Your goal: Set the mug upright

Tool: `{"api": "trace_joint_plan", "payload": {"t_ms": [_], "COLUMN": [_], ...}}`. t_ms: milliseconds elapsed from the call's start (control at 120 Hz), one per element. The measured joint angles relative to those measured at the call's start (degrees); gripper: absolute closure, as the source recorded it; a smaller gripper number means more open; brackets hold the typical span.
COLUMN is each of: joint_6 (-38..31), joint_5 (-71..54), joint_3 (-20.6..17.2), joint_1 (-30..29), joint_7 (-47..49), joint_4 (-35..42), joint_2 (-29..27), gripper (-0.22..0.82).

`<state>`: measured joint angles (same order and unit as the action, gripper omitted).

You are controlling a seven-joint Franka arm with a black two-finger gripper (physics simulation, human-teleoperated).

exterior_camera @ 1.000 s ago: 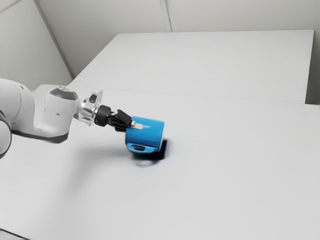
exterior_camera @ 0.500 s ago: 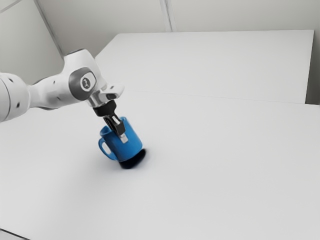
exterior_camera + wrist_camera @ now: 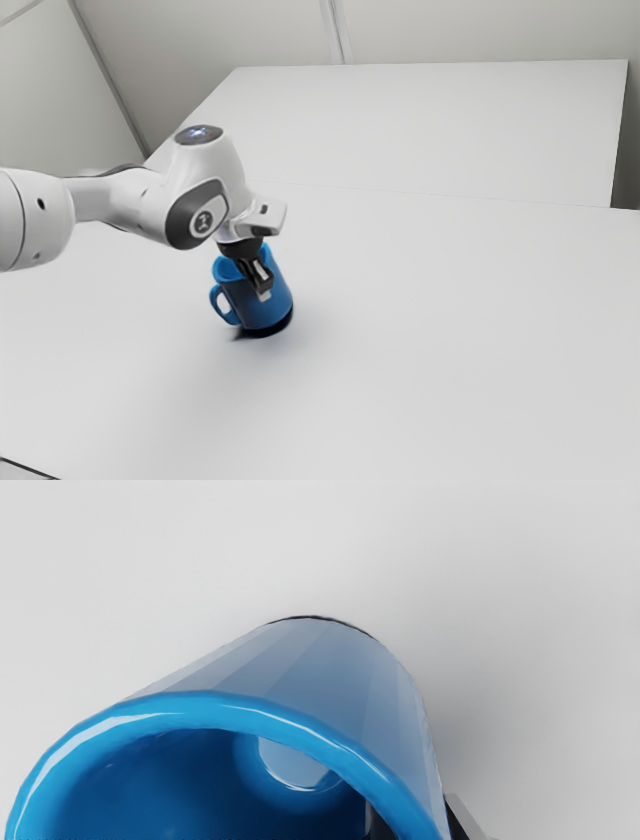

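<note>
The mug (image 3: 257, 306) is near the middle of the exterior view, a little toward nine o'clock from its centre, mostly righted but leaning: its mouth points toward eleven o'clock and its base toward five. Its handle (image 3: 216, 306) juts out at about nine o'clock from the body. A dark shadow (image 3: 277, 328) hugs the base at five o'clock, so the base is at or just over the table (image 3: 430, 340); whether it touches, I cannot tell.

The gripper (image 3: 263, 289) is closed on the mug's wall. In the wrist view one finger (image 3: 382, 827) is inside the rim (image 3: 200, 710) and the other presses the wall from outside.

The step in hand looks to be the last part of the righting. The next move likely calls for taking out the remaining lean, swinging the mouth toward twelve, and seating the base flat before the fingers let go. Released at this tilt, the mug could rock or tip over toward its handle.

The arm (image 3: 112, 196) reaches in from ten o'clock of the mug, its forearm nearly level, then bends at the wrist so the hand slants down toward five o'clock.
</note>
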<state>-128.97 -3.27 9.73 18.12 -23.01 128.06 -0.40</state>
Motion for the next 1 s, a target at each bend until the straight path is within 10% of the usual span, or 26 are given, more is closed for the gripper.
{"api": "trace_joint_plan", "payload": {"t_ms": [333, 1000], "joint_6": [-1.44, 28.86], "joint_5": [0.46, 2.21], "joint_3": [0.33, -3.35], "joint_1": [4.10, -8.21], "joint_7": [3.28, 19.73], "joint_4": [-0.45, -31.63], "joint_2": [-1.21, -3.81], "gripper": [0.12, 0.01]}}
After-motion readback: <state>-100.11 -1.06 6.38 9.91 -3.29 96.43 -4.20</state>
